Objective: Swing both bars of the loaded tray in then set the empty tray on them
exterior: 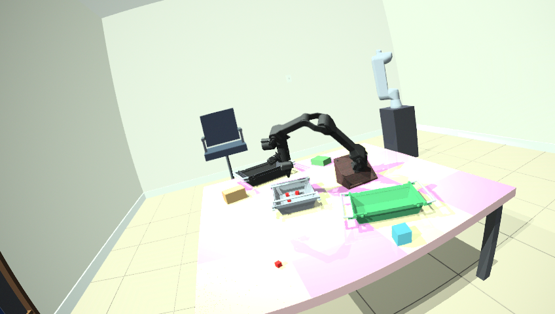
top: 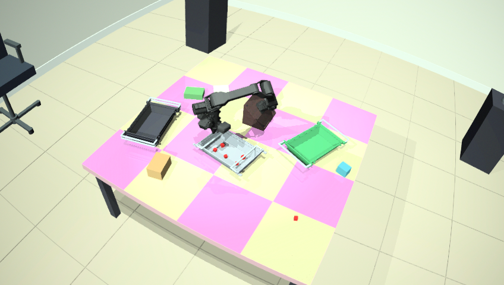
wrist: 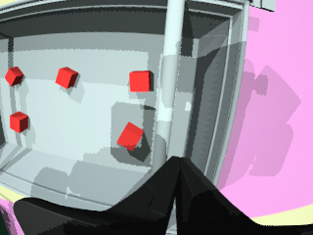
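The loaded grey tray (top: 220, 162) (exterior: 298, 207) (wrist: 88, 105) stands with several red blocks inside. One wire bar (wrist: 172, 59) lies across its top near the end under my gripper. The other wire bar (top: 251, 150) (exterior: 302, 199) lies across near the opposite end. My gripper (top: 214, 131) (exterior: 288, 176) (wrist: 178, 164) is shut and empty, fingertips together, close over the first bar in the wrist view; whether they touch it is unclear. An empty green tray (top: 312, 144) (exterior: 385, 214) and an empty black tray (top: 151, 122) (exterior: 266, 176) stand to either side, bars swung out.
The arm's brown base block (top: 255, 118) (exterior: 344, 175) stands behind the trays. An orange block (top: 158, 166) (exterior: 234, 194), a green block (top: 194, 93) (exterior: 321, 160), a cyan cube (top: 343, 168) (exterior: 401, 234) and a loose red block (top: 295, 218) (exterior: 277, 263) lie on the table.
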Motion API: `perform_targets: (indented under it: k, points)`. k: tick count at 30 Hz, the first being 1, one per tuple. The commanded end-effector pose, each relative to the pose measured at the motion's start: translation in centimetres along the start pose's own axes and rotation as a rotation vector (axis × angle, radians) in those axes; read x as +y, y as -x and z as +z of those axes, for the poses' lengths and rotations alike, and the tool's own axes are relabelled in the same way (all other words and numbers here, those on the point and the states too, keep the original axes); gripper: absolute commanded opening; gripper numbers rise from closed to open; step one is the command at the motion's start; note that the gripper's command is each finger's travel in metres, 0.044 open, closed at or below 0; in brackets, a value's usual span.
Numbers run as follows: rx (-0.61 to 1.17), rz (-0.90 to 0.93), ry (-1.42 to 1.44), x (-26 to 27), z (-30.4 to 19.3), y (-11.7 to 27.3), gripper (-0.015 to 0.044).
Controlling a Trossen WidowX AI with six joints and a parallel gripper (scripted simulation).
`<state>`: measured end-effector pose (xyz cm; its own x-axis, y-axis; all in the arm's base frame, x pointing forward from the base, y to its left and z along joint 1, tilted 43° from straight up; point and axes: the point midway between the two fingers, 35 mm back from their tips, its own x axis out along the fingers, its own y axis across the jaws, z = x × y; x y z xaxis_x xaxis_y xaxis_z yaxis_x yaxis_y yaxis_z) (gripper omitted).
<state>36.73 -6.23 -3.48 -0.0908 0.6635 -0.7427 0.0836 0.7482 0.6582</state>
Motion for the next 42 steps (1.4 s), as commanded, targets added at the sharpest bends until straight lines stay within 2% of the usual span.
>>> perform_targets:
  k: [1, 5, 12, 16, 17, 22, 31, 37, 42]
  points:
    - [0.000, 0.000, 0.000, 0.0, 0.0, 0.0, 0.0000]
    - [0.000, 0.000, 0.000, 0.0, 0.0, 0.0, 0.0000]
    - [0.000, 0.000, 0.000, 0.0, 0.0, 0.3, 0.0184]
    - [0.000, 0.000, 0.000, 0.1, -0.2, 3.1, 0.0289]
    - [0.014, 0.005, 0.006, 0.5, -0.2, 1.0, 0.0315]
    - [0.043, -0.069, 0.352, 8.7, -0.7, 0.9, 0.0440]
    - [0.099, -0.153, 1.038, 22.7, -6.6, -0.1, 0.0440]
    - [0.124, -0.165, 1.545, 30.0, -14.1, -0.7, 0.0440]
    - [0.123, -0.143, 1.972, 33.5, -21.3, -0.7, 0.0440]
